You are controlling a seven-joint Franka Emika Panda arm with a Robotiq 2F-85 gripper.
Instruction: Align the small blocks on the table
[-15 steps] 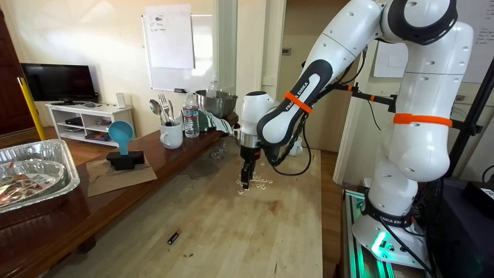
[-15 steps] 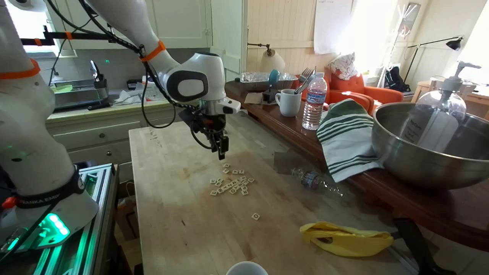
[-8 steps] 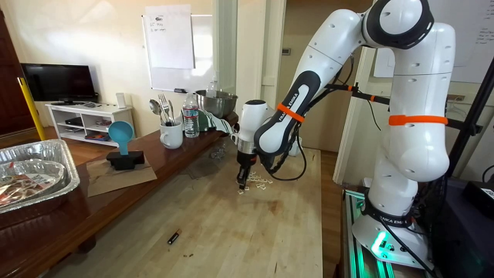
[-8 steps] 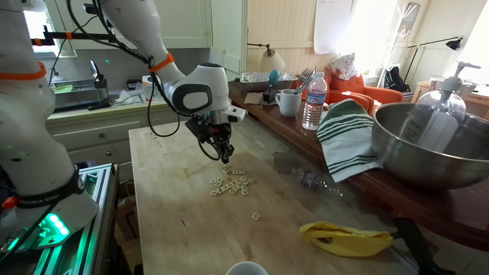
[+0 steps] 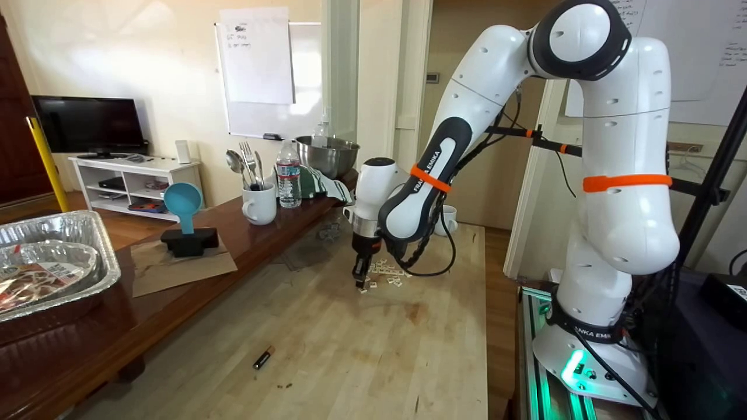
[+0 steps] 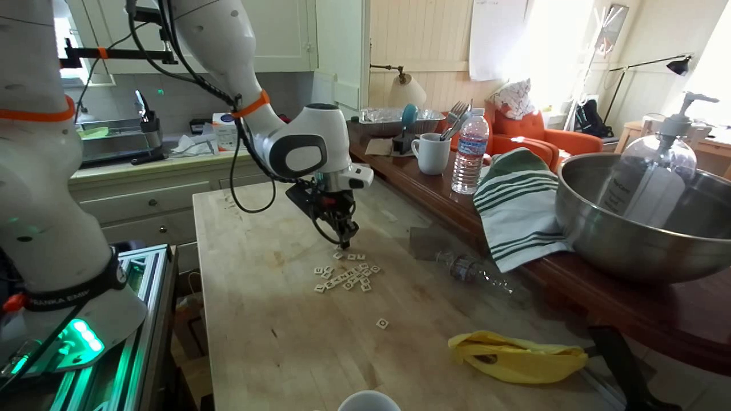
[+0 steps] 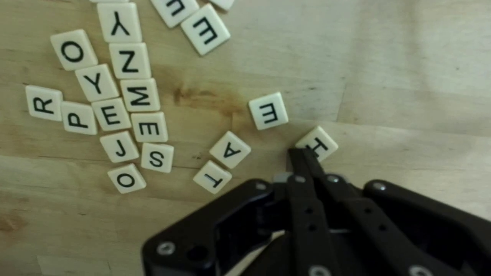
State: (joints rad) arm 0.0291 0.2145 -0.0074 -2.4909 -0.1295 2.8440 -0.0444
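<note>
Gripper [image 7: 302, 151] sits lower than a second ago, jaws now together with nothing seen between them, tips overlapping the H block [image 7: 321, 140] on the table [image 5: 350, 356], contact unclear; likely set to nudge, not lift, it into line.

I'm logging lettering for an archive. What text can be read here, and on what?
"FRA… EMIKA": forearm, middle covered
"…ANKA EMIK…": base, rest unclear
Small blocks:
"A"
"E"
"H"
"J"
"M"
"O"
"P"
"R"
"S"
"T"
"Y"
"Z" or sideways "N"
Too small, blurred or cropped: wall sheets, bottle label, pump-bottle label, package label, battery, edge blocks.
</note>
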